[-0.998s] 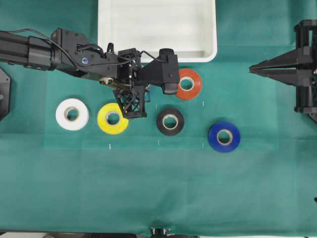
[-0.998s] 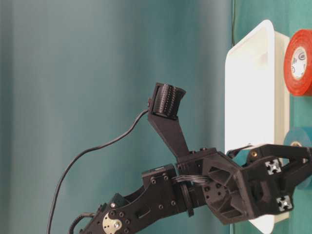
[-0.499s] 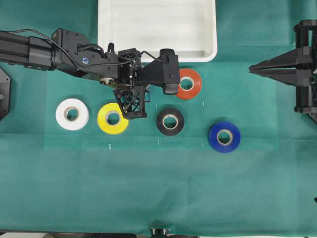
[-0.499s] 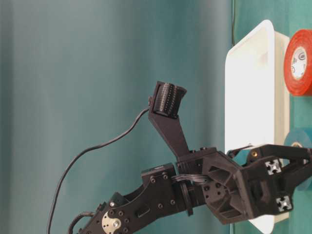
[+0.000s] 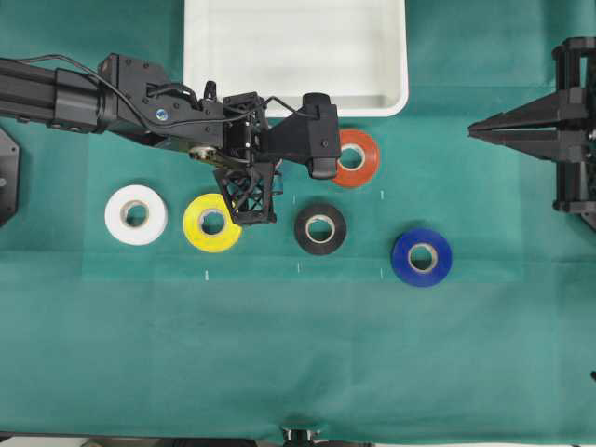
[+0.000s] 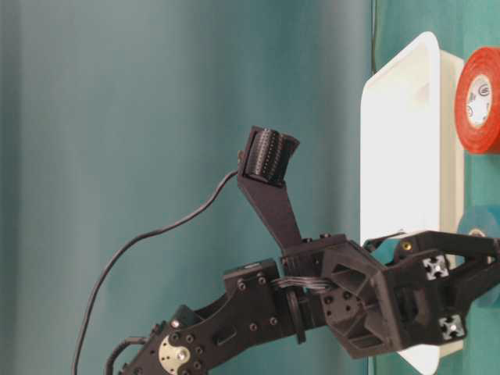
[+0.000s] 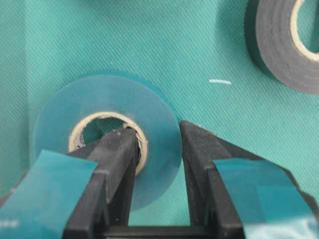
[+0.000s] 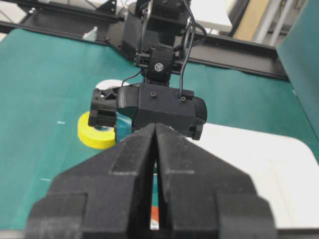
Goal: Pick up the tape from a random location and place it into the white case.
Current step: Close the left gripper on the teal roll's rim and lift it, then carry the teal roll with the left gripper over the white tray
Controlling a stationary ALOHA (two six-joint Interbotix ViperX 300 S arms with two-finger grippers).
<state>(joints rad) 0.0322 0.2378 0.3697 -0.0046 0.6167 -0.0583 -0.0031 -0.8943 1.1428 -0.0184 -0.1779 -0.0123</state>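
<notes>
1. I have the left gripper [image 7: 154,149] clamped across the wall of the tape [image 7: 107,149]: in the wrist view one finger sits inside the cardboard core and the other presses on the outer edge of the roll.
2. From overhead the tape is almost wholly hidden under the wrist, between the yellow roll [image 5: 211,223] and the black roll [image 5: 319,228], just near of the white case [image 5: 391,93].
3. I cannot say for sure whether the roll has left the cloth; the angle of the table-level view is poor.
4. To do this step well I would lift straight up, keeping the squeeze steady so the roll does not pivot on the finger inside the core.
5. Then I would carry it to the far side over the case rim, high enough to clear it, and let go only above the bare floor of the case.
6. The right gripper [image 8: 154,164] sits parked at the right, fingers pressed together, holding nothing.
</notes>
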